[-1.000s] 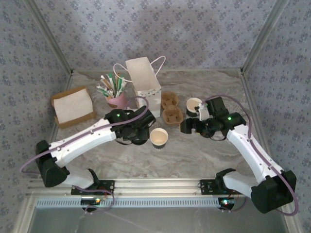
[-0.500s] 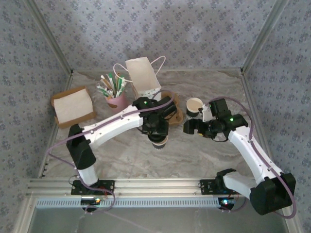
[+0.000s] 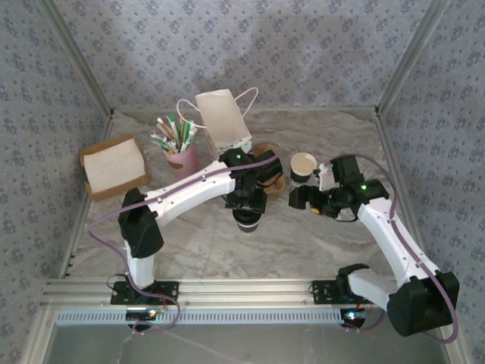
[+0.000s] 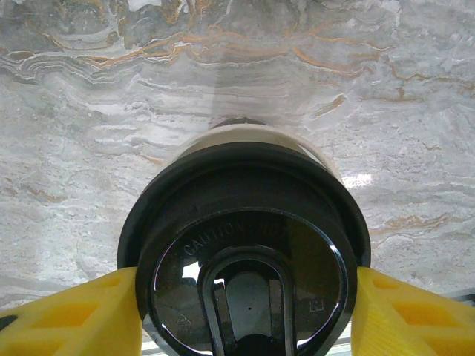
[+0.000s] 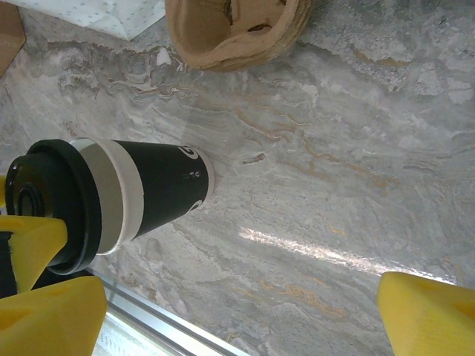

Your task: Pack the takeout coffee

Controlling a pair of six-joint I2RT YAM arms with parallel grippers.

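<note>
a second ago the takeout coffee stood open on the desk, its cream inside showing, with the left arm off to its left. that arm has since swung across and now hangs right over the cup. the left pincer is part-way open, its yellow fingers clamped on either side of a black lid, and the lid is held over the cup with the pale rim just showing beneath it. from the right wrist the lid looks tilted and not seated on the rim, so i'd say the capping isn't done yet. the cup stands near the middle of the desk. the right pincer waits just to its right, spread wide and holding nothing. just behind the cup lies the brown cup carrier, partly under the left arm, with the white paper bag behind it. an open dark-walled cup stands beside the carrier, close to the right arm. the pink cup of straws and a brown napkin box sit well to the left. packing still lies ahead, and the two arms are crowded together around the carrier.
</note>
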